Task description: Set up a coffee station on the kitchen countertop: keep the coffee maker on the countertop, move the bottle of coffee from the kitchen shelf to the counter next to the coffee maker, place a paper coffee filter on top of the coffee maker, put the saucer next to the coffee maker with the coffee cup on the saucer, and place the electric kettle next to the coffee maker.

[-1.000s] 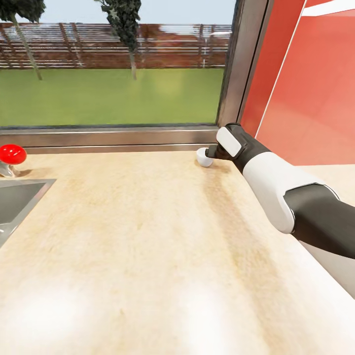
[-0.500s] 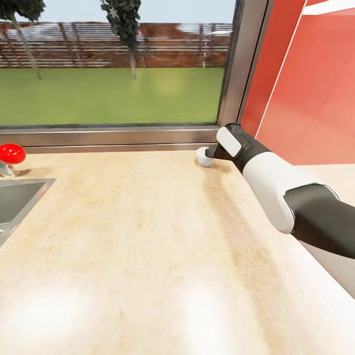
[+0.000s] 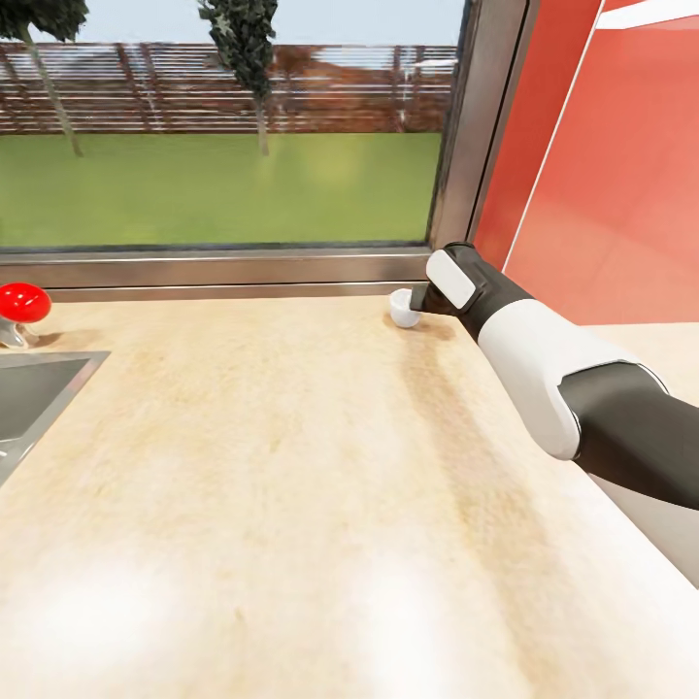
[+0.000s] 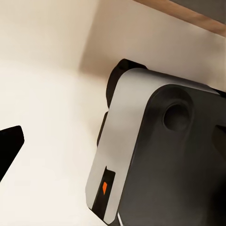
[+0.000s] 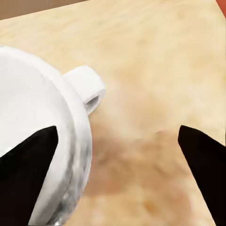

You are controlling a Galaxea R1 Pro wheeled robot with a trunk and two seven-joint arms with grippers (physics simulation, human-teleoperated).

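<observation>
- We see the cup [image 3: 401,309] standing on the countertop [image 3: 291,466], at its back edge, just below the window frame [image 3: 243,267] and near the frame's right-hand corner post.
- Our right gripper [image 3: 416,299] reaches along the countertop to the cup and meets it on the side away from the sink [image 3: 29,403].
- In the right wrist view the cup [image 5: 42,141] is close up, with its small handle [image 5: 87,87] turned towards the gap between the fingers.
- The right jaws stand apart: one dark fingertip [image 5: 26,169] lies in front of the cup's wall, the other fingertip [image 5: 205,160] is well clear of the cup over bare countertop [image 5: 155,61]. We cannot tell whether the near fingertip touches the cup.
- The cup is upright and sits on the wood itself.
- Beside the sink, far from the cup, a red knob [image 3: 24,303] stands near the window frame.
- Right of the corner post rises a red wall [image 3: 602,194].
- In the left wrist view a grey-and-black part of our own body [image 4: 155,155] with a small orange mark shows over a pale floor [image 4: 47,117]; a single dark fingertip [image 4: 9,146] of the left gripper shows at the edge, and we cannot tell how those jaws stand.
</observation>
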